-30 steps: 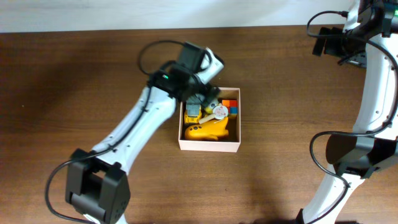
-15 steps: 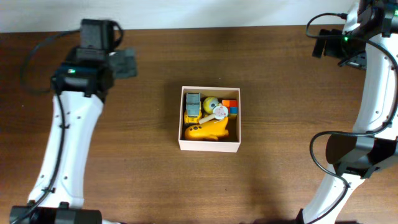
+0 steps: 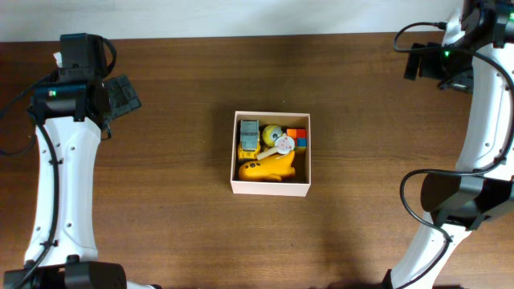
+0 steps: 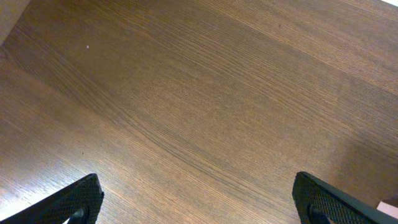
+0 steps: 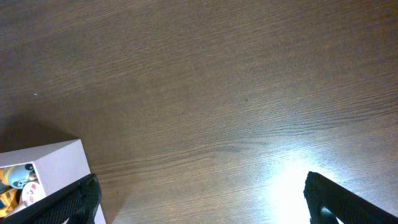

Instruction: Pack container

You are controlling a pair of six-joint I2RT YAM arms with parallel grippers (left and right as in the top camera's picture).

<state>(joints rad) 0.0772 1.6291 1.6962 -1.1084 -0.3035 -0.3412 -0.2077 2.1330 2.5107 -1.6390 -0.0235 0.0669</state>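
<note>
The container [image 3: 270,189], a square white-walled box, sits at the middle of the wooden table. It holds several toys: a yellow duck-like figure [image 3: 265,168], a yellow and grey truck [image 3: 249,138], a yellow ball [image 3: 271,132] and coloured blocks [image 3: 299,137]. A corner of the container also shows in the right wrist view [image 5: 59,165]. My left gripper [image 3: 120,95] is open and empty at the far left, well away from the container. My right gripper [image 3: 422,63] is open and empty at the far right back.
Bare dark wooden table surrounds the container on all sides. A pale wall edge runs along the back of the table [image 3: 241,20]. Both wrist views show mostly table wood under the open jaws.
My left arm has swung from over the container to the far left of the table, gripper empty. The toys stay in the container. The right arm has barely moved.
</note>
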